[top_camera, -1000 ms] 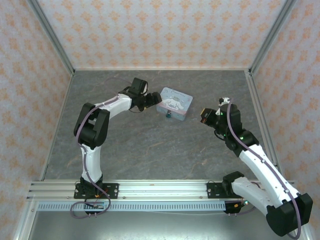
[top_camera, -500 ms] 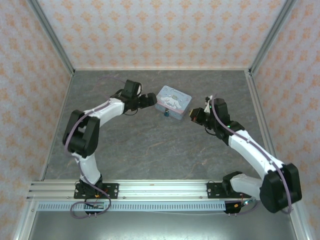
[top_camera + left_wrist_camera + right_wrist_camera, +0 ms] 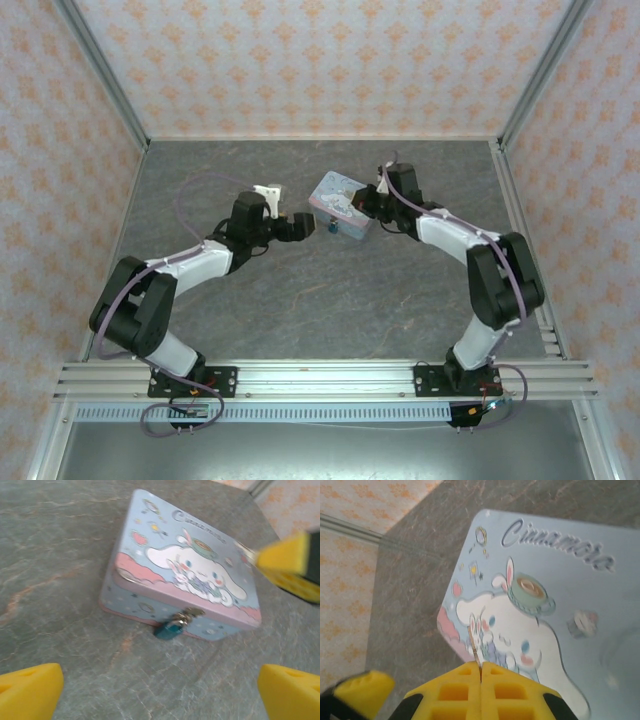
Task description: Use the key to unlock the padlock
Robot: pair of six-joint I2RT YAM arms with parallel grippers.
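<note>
End effectors (image 3: 303, 228) (image 3: 362, 206) two, padlock (image 3: 169, 628) one

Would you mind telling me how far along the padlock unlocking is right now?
Done: the right pincer is shut on the thin key. In hand: that key is up by the lid of the tin, not at the padlock, which hangs on the front clasp. The left pincer is open, facing the tin's front. Left: bring the key to the padlock, insert and turn it.
</note>
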